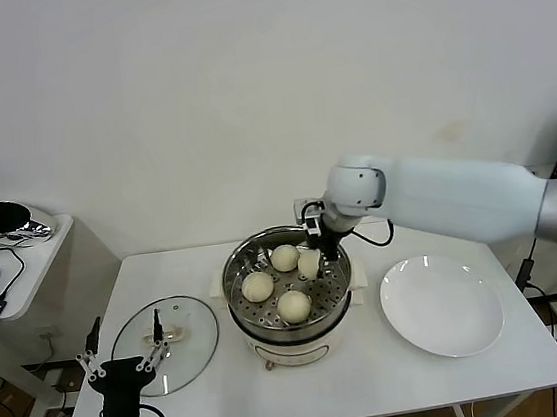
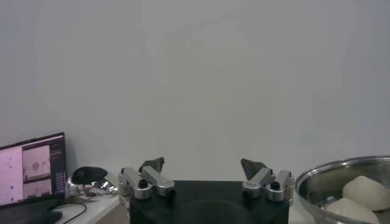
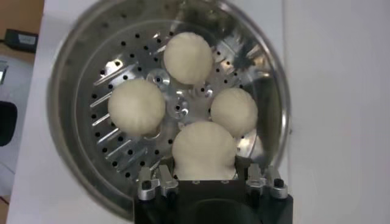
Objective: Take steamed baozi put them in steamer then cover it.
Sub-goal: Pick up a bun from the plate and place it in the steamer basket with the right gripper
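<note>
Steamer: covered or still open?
Open. The steamer shows its perforated tray and baozi uncovered, and the glass lid lies flat on the table to its left, apart from it.

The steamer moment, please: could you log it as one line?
right gripper: shut on fourth baozi, in steamer | left gripper: open, idle | lid: on table

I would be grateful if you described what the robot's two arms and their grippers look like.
The right arm has a smooth, glossy white shell with rounded joints and a dark wrist section trailing a black cable. The right gripper and the left gripper match: black block bodies with silver metal finger links and dark tips. A black cable loops beside the left wrist.
</note>
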{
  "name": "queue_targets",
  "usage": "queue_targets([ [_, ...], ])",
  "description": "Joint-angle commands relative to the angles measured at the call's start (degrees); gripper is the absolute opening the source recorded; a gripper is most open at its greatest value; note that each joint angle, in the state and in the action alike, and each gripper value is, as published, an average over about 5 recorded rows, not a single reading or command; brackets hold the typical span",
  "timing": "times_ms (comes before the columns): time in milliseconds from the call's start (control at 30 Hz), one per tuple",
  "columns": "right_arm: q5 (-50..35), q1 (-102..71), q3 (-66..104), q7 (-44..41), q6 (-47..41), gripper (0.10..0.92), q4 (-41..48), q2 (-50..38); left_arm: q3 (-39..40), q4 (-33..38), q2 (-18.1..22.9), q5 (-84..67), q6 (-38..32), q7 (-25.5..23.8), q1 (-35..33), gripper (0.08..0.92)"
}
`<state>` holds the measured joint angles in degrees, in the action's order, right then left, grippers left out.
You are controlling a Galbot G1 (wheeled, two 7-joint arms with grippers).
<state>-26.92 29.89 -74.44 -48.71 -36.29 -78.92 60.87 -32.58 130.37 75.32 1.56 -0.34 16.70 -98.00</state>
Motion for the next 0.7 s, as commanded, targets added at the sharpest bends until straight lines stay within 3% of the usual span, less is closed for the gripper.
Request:
queue_targets([
  [33, 3.9, -3.2, -0.2, 0.0, 0.0, 0.611, 4.1, 3.5, -0.2, -0.2, -0.1, -0.2, -0.1, 0.0, 0.1, 0.823],
  [333, 4.8, -4.6, 0.2, 1.1, 1.2, 0.62, 4.9, 3.6, 0.1, -0.7, 0.3, -0.3, -0.4, 0.3, 0.1, 0.823],
  [567, 2.4, -2.2, 2.0, 0.4, 1.2, 0.783, 0.4, -0.3, 0.6, -0.7, 0.4, 0.0, -0.2, 0.4, 0.3, 0.823],
  [700, 0.3, -0.1, 3.8, 0.4, 2.0, 0.82, -4.1, -5.5, 0.6, -1.0, 0.4, 0.1, 0.1, 0.6, 0.5, 0.823],
])
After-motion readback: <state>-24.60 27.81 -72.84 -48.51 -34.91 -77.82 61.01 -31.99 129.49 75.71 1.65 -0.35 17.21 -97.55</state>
